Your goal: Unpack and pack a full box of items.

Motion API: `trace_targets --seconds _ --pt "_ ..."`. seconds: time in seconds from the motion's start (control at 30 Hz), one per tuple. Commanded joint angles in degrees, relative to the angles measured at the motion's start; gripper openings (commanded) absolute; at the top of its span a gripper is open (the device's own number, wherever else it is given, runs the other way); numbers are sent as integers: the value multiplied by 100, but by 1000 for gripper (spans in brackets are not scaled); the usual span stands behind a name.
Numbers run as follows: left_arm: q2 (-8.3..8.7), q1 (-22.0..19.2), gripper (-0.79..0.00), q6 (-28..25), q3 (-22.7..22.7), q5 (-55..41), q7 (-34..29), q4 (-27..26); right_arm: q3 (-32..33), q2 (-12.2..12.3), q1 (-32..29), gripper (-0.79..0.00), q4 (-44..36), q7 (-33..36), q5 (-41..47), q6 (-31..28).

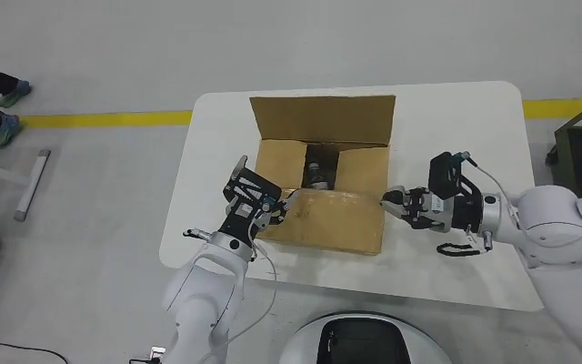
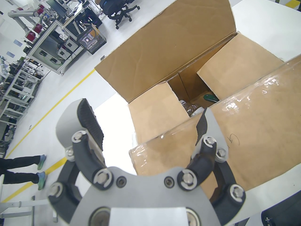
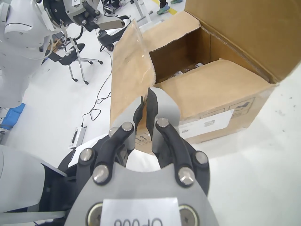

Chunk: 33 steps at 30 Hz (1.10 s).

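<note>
Left gripper (image 1: 265,182) and right gripper (image 1: 389,198) are seen from above at opposite ends of the near flap (image 1: 336,223) of the opened cardboard box (image 1: 323,118) on the table (image 1: 455,118). From the left wrist, the left gripper is shown spread wide, the flap's end between its fingers (image 2: 90,121), unclasped. From the right wrist, the right gripper is shown pinched tight on the flap's edge.

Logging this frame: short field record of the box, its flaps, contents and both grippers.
cardboard box: on white table
far flap: standing open
side flaps: folded inward, gap between
near flap: taped, lifted
contents: items in the gap, unidentifiable
left gripper: open, at near flap's end
right gripper: shut on near flap's other end
</note>
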Motion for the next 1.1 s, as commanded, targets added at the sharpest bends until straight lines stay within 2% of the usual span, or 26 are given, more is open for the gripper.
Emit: trace_targets --seconds 0.0,0.23,0.4,0.63,0.8,1.07 --pt "7 -5 0 63 -7 13 43 -96 46 16 -94 -785 -174 -122 -212 -125" --pt "22 -389 0 -16 91 5 -244 -433 189 63 -455 -785 -594 -617 -842 -496" --pt "43 -750 0 -217 284 439 -562 -220 346 84 -664 -785 -883 -1084 -1226 -662" --pt "58 -1099 0 -568 487 572 -902 18 619 106 -910 -785 -1252 -1722 -1969 -820" --pt "70 -1252 0 -843 582 555 -1140 151 714 124 -1056 -785 -1331 -2043 -2323 -892" --pt "101 -1274 0 -1456 729 297 -1442 167 775 147 -1173 -785 -1298 -2433 -2544 -809"
